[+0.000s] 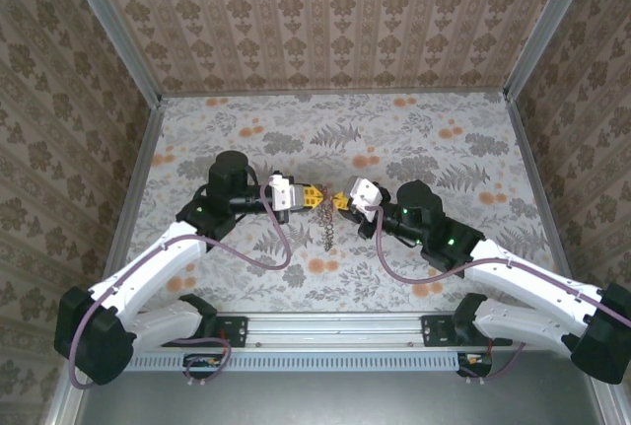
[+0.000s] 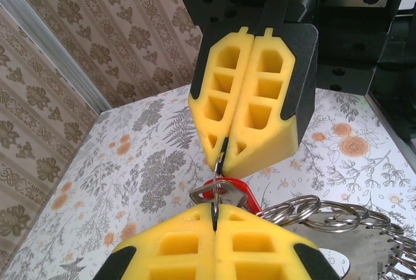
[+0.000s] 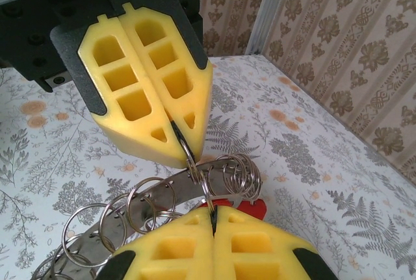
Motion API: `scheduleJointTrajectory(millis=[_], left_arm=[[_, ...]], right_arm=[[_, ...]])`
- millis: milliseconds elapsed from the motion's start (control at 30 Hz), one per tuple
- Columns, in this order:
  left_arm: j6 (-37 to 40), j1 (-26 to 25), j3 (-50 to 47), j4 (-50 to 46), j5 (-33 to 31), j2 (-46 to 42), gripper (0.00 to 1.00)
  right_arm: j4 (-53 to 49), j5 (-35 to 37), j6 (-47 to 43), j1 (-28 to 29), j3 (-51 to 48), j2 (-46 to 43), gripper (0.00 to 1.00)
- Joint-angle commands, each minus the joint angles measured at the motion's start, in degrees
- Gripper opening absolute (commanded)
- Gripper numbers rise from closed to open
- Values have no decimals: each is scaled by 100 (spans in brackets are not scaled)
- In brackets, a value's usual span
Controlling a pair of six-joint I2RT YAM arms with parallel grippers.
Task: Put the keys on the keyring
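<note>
- key: red head, sits right at the meeting tips of the two claws, mid-worktop; shaft hard to make out
- keyring: grey metal band strung with many small wire rings, coiled rim; on the top camera it hangs toward 6 o'clock from the point where the claws meet, above the worktop
- thin wire loop: spans the gap between both claw tips, just by the red key; can't tell if it is one loop or two
- left claw: at 9 o'clock of the key, yellow pads pressed together, tips nipping the thin wire loop
- right claw: at 3 o'clock of the key, pads almost together, tips nipping the loop from the other side
- claws point tip to tip, nearly touching
- worktop: floral leaf print with orange blooms, patterned walls at 9, 12 and 3 o'clock
</note>
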Motion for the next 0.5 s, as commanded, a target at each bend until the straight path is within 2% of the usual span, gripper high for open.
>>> scheduleJointTrajectory(millis=[0, 467], left_arm=[[-129, -15, 246, 218, 52, -6, 0], [-148, -15, 267, 213, -1, 47, 0]], right_arm=[[36, -56, 38, 41, 160, 46, 0], [80, -76, 30, 42, 161, 53, 0]])
